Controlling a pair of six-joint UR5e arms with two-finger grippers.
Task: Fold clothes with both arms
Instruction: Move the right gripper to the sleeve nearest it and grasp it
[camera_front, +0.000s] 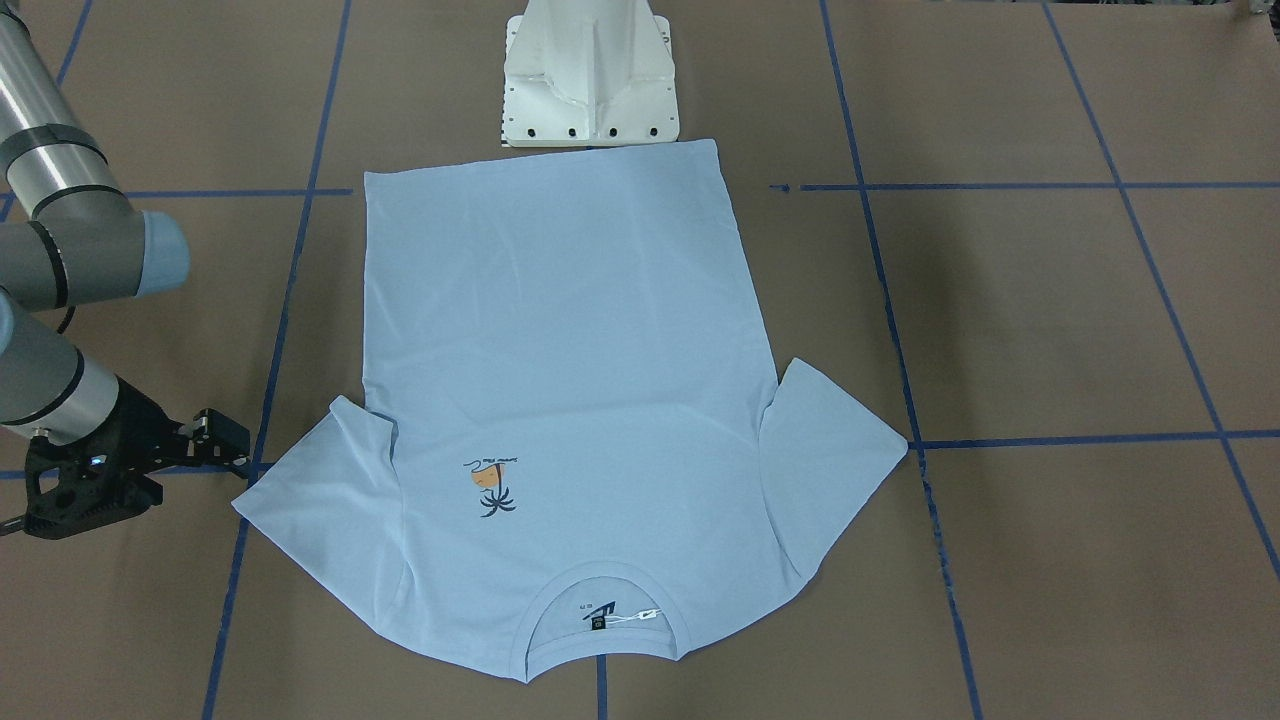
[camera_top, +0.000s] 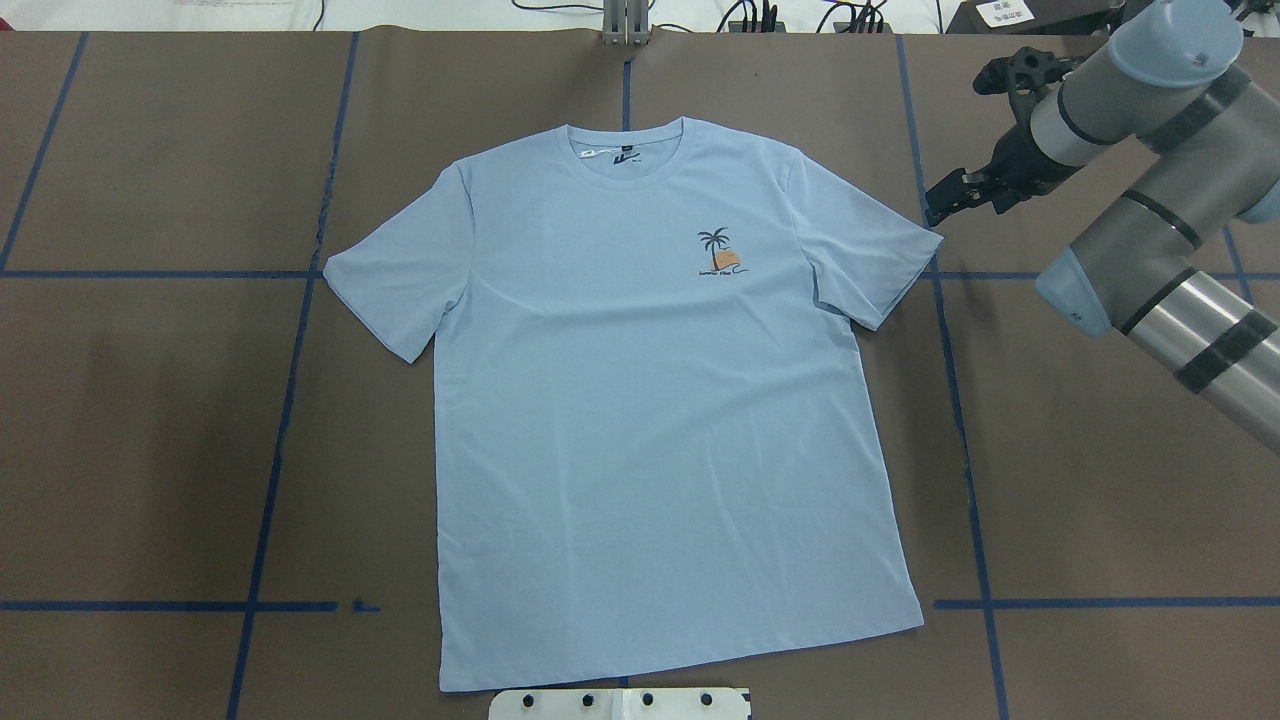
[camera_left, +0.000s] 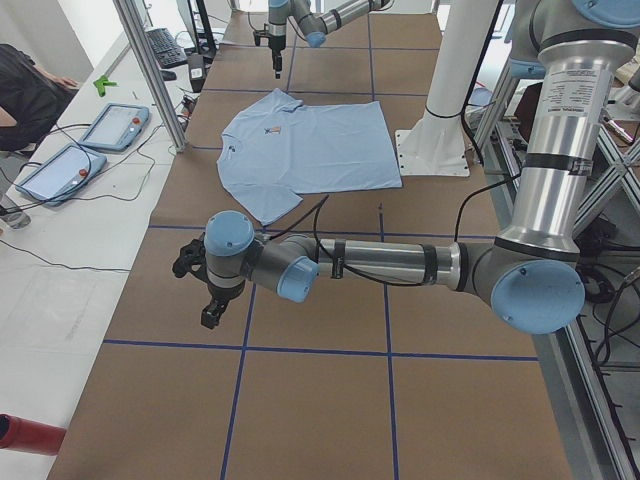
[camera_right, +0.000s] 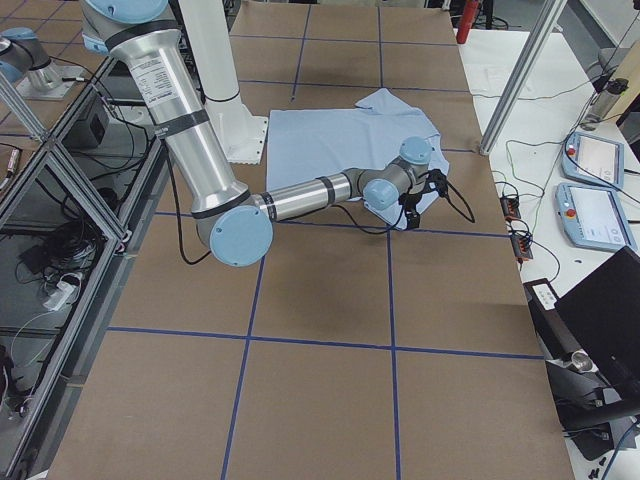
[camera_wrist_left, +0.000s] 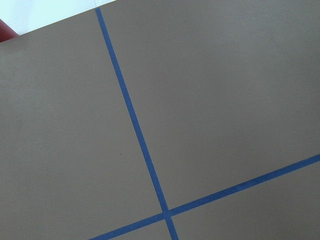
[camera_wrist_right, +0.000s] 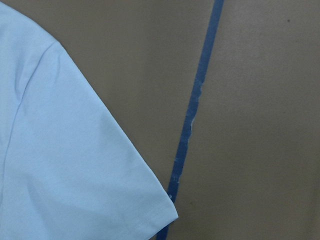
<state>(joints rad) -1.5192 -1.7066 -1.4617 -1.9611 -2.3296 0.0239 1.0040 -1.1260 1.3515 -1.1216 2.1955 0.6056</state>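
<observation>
Left arm (camera_left: 390, 262), silver-grey tubes with light blue joint caps: it reaches out high over bare brown paper-covered bench (camera_top: 150, 450), well apart from the shirt, and its wrist view holds only paper and blue tape. Its jaws show only in the side view, so I cannot tell how far they are parted; nothing hangs from them. Centre: light blue short-sleeved T-shirt (camera_top: 650, 400), flat, print side up, both sleeves spread. The hem is nearest the white pedestal base (camera_top: 620, 703) and the round collar farthest from it, so the long axis runs straight out from the robot, slightly skewed. Right: right arm (camera_top: 1180, 330) of the same build holds its jaws just beside the outer corner of the sleeve on the robot's right (camera_top: 870, 260), apart from the cloth, near the blue tape line (camera_top: 957, 400). They hold nothing; whether a gap stands between them I cannot tell. Judgement: the right arm is much the nearer. The cloth lies inboard of its jaws, toward the left, so a short move inward would put that sleeve corner in reach.
</observation>
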